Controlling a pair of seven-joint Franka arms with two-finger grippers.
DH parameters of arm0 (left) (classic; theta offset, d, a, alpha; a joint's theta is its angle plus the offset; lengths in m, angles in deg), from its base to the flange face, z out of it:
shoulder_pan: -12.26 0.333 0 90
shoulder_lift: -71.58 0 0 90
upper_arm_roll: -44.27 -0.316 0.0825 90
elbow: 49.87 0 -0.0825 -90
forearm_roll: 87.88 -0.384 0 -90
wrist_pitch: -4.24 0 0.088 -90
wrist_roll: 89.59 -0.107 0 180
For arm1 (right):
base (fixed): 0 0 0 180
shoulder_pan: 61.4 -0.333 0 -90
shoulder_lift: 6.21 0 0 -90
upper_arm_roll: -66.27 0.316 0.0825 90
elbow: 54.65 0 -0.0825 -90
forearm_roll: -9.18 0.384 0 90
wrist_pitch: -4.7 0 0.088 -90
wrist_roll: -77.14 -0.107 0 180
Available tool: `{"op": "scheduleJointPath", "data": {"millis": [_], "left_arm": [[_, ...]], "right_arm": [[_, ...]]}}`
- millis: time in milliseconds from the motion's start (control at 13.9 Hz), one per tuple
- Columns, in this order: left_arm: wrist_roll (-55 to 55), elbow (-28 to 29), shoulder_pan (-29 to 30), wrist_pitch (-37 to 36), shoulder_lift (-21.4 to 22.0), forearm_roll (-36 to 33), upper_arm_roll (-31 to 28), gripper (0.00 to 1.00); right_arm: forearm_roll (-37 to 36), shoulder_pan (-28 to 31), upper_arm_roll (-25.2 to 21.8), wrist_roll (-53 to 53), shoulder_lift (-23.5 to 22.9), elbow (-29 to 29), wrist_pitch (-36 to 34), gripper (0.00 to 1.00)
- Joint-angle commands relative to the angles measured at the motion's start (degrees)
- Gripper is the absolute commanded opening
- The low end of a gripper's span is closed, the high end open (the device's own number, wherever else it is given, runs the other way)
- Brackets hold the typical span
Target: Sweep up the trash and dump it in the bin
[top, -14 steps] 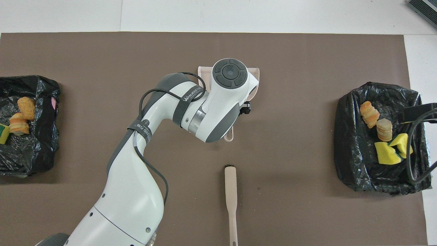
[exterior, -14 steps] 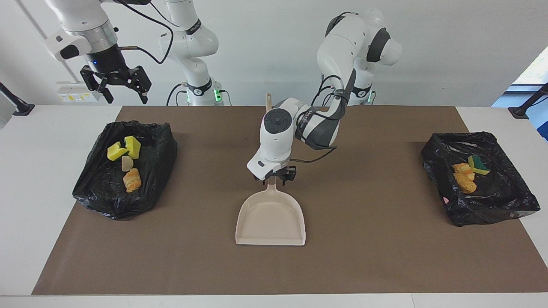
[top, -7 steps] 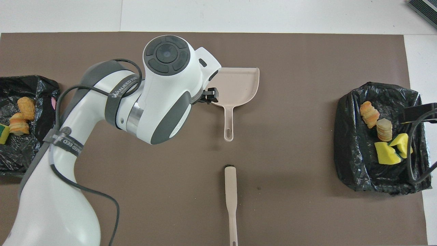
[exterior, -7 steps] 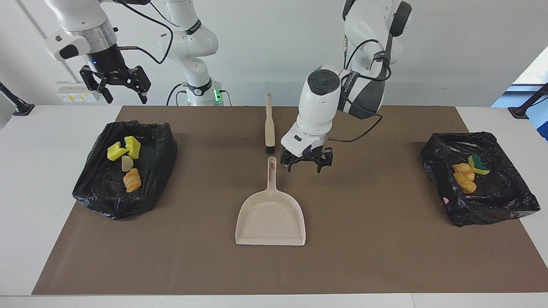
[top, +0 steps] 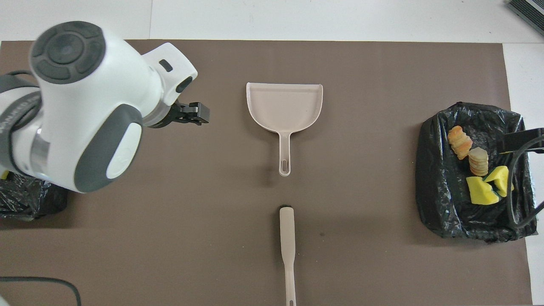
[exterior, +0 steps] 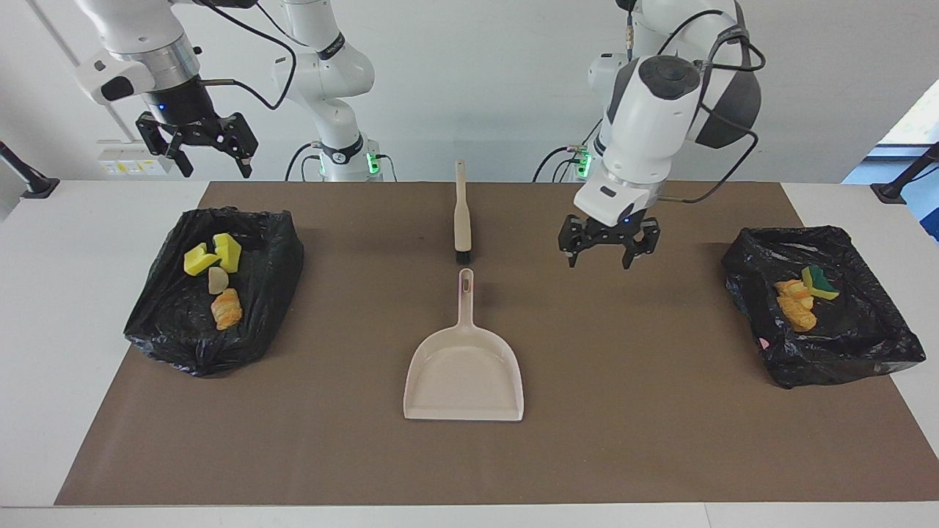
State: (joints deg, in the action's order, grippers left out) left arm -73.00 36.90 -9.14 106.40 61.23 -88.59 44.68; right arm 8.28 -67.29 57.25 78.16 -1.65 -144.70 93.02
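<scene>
Dustpan (exterior: 463, 374) mid-mat; left pincer (exterior: 608, 249) spread, empty, above mat beside it; right pincer (exterior: 198, 150) spread, waiting; trash (exterior: 214, 282) bagged.

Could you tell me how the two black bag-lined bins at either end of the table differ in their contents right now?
The black bag-lined bin at the right arm's end holds four pieces: two yellow sponge chunks and two bread-like lumps. The black bag-lined bin at the left arm's end holds fewer: orange lumps and a green-faced sponge. Both rest on the brown mat.

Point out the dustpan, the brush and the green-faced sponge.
Dustpan (exterior: 463, 378): facing view, on the flat pan floor.
Brush (exterior: 461, 220): facing view, on the beige body above the black bristles.
Green-faced sponge (exterior: 820, 282): facing view, on its green face, in the black-lined bin.
</scene>
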Motion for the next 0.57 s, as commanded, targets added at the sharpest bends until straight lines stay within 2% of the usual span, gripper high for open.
{"op": "scheduleJointPath", "data": {"millis": [0, 287, 503], "left_arm": [[-7.41, 2.61, 5.13, -1.35, 5.06, -0.52, 0.65, 1.0], [-18.85, -0.19, 11.28, -6.79, 7.18, 0.0, 0.12, 1.0], [-24.92, -3.88, 15.15, -13.99, 8.06, 0.62, 0.3, 1.0]], "right_arm": [[0.55, 0.43, -0.03, -0.41, 0.63, -0.3, -0.42, 1.0], [0.38, 0.96, -0.38, -0.41, 1.94, -2.23, -1.21, 1.0], [0.29, 1.4, -0.56, -0.32, 2.3, -2.68, -1.04, 1.0]]}}
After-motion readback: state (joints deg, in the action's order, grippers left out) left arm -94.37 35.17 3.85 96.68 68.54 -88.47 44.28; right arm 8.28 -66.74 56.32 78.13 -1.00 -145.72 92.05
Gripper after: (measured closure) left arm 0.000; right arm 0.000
